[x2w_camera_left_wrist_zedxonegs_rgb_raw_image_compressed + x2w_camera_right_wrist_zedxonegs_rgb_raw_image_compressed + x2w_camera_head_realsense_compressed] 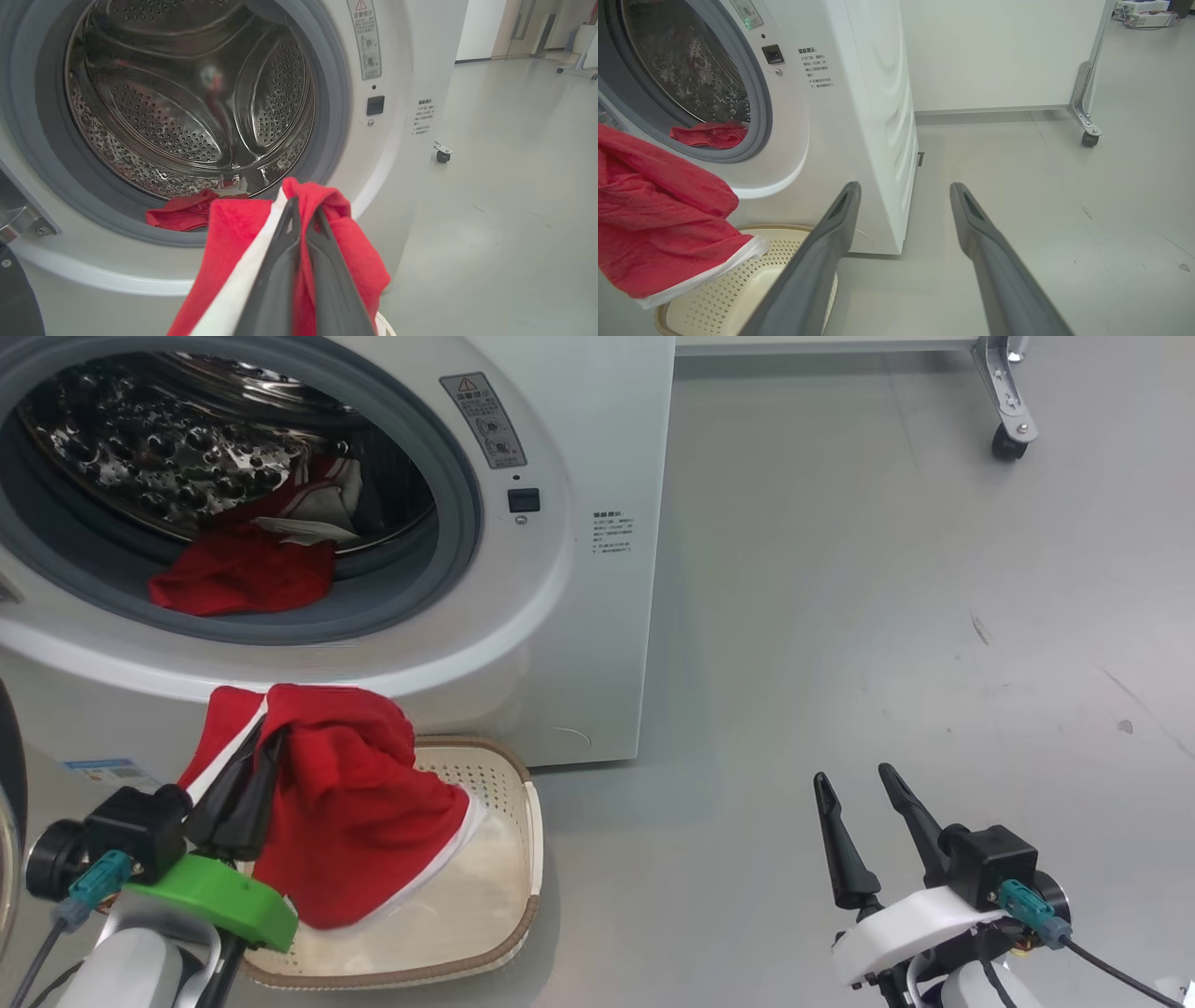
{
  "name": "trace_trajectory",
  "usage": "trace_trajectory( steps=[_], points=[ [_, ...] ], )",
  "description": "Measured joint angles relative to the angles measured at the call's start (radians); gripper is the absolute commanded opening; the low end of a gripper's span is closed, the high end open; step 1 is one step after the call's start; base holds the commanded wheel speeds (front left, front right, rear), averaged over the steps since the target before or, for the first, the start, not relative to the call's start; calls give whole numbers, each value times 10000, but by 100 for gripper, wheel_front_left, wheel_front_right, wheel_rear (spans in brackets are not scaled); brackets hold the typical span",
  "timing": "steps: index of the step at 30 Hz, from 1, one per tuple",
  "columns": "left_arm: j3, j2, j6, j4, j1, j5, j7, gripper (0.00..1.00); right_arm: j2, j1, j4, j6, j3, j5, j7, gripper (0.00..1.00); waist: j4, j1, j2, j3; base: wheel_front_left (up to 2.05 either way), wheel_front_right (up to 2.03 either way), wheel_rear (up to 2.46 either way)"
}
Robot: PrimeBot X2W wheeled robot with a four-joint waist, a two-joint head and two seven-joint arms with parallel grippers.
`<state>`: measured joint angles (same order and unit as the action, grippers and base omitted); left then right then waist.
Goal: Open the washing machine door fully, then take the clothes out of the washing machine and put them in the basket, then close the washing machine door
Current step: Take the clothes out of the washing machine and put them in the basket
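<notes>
Your left pincer is clamped tight on a red garment with white trim, with the fingers pinching a fold near its top. The garment hangs from there and drapes down over the left side of the basket. I can't tell if the hem touches the bottom. The basket sits on the floor, right up against the front of the washing machine, just below the opening. More red and white clothes lie at the front of the drum, spilling onto the grey seal. Your right pincer is well off to the right over the floor, fingers spread wide, holding nothing.
</notes>
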<state>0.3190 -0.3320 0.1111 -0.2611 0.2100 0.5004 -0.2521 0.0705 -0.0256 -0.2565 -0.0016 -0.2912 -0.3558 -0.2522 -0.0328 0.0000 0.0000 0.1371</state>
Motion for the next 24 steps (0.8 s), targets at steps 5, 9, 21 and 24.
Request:
trace_trajectory(
  steps=[5,9,21,24],
  points=[
    [107,-63,10,-435,3,-188,0,0,-44,-209,67,-6,-69,79,0,100,-185,0,0,393,0,0,0],
    [165,-165,15,-815,14,-299,0,0,-73,-352,165,-10,-100,81,0,100,-369,0,0,731,0,0,0],
    [161,-558,63,-2207,518,-426,44,0,-138,-785,439,-150,-234,232,0,100,-966,0,0,1874,0,0,0],
    [221,-575,86,-2508,789,-428,56,0,-148,-908,506,-249,-278,240,-2,100,-1127,0,0,2163,0,0,0]
  ],
)
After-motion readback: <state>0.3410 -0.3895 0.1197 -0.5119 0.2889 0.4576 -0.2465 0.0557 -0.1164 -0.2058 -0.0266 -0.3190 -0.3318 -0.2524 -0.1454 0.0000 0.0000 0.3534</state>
